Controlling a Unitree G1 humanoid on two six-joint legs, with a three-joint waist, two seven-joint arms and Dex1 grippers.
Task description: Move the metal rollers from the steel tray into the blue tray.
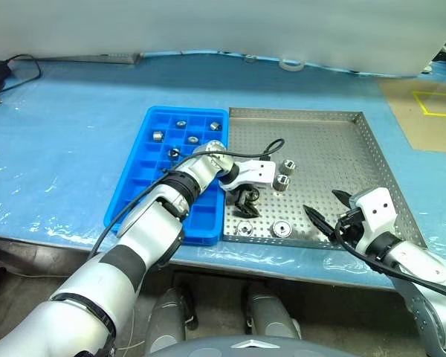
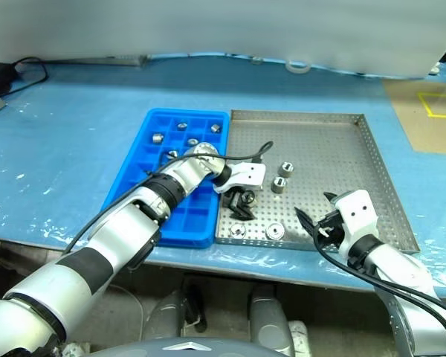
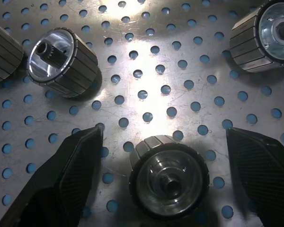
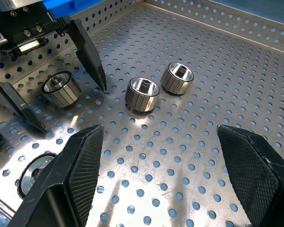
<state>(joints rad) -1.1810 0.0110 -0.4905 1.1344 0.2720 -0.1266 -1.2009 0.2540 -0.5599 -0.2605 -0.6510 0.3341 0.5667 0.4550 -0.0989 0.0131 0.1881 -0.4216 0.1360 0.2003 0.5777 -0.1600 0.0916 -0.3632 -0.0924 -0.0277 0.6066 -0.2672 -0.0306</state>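
My left pincer (image 1: 245, 204), wide, straddles a roller (image 3: 169, 176) on the steel tray (image 1: 334, 149); right pincer (image 1: 328, 212) wide at four o'clock, seemingly empty.

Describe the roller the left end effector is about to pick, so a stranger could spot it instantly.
Start at the large perforated silver steel tray and go to its near edge beside the bright blue compartment tray. Among the shiny ribbed metal rollers there, it is the one between the open black fingers of the left end effector; its neighbours lie unflanked.
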